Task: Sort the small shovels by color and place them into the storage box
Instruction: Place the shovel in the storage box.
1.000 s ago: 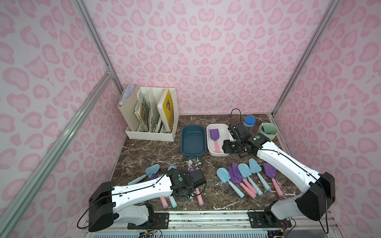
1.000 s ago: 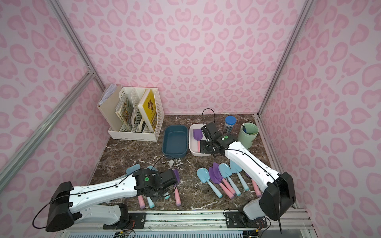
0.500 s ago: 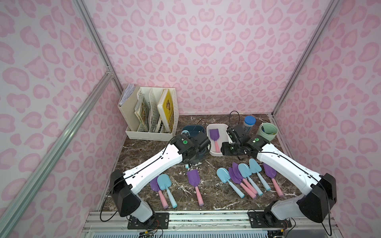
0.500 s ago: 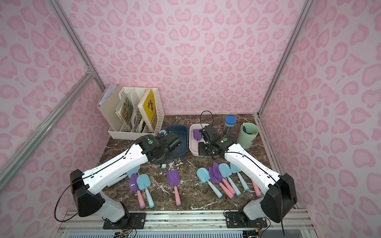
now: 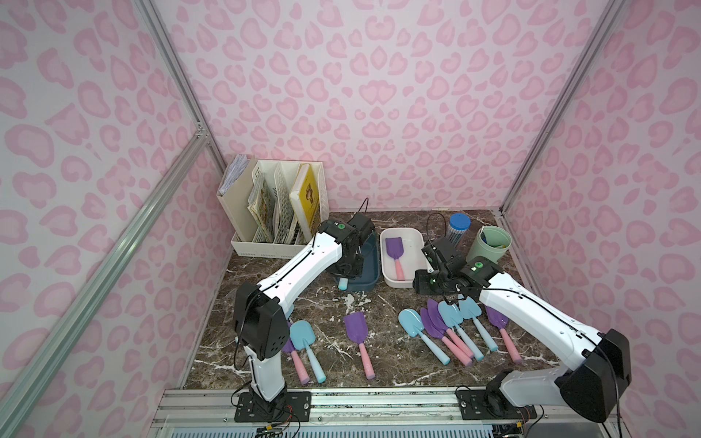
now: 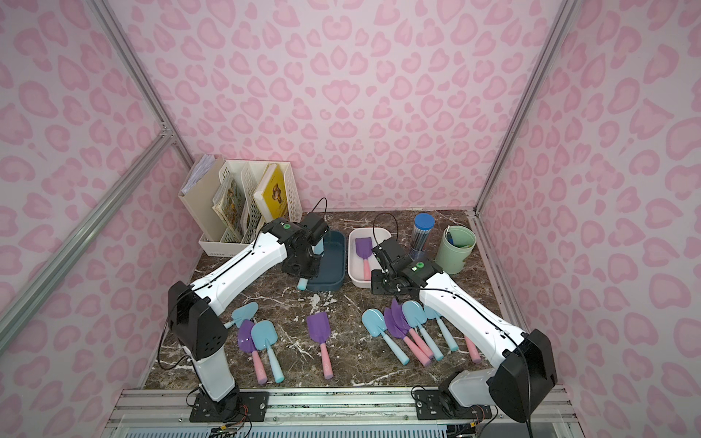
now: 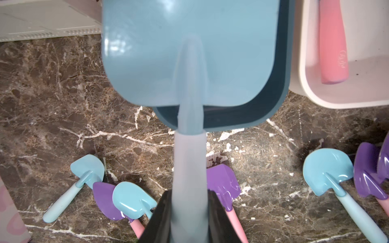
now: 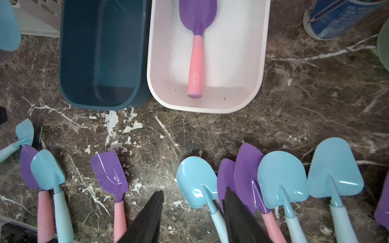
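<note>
Loose shovels [image 5: 356, 326] lie mixed on the near desk [image 5: 330, 364], the right hand [image 8: 193, 195] hovering part-open and empty just beyond; farther back, the left hand [image 7: 189, 212] grips a light-blue shovel [image 7: 185, 52] by its handle over the dark-blue box [image 7: 284, 63], apparently the blues' bin, since the neighbouring white box [image 8: 263, 52] holds a purple shovel [image 8: 196, 42].

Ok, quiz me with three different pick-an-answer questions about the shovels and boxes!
1. Beside the dark blue box, the white box sits: A to the robot's right; B to its left; C on top.
2. How many shovels lie in the white box? A none; B one; C three.
3. The left gripper is: A open, empty; B shut on a light blue shovel; C half open, touching nothing.
Answers: A, both top views show it so; B, a single purple shovel lies there; B, the blue handle is clamped in it.
</note>
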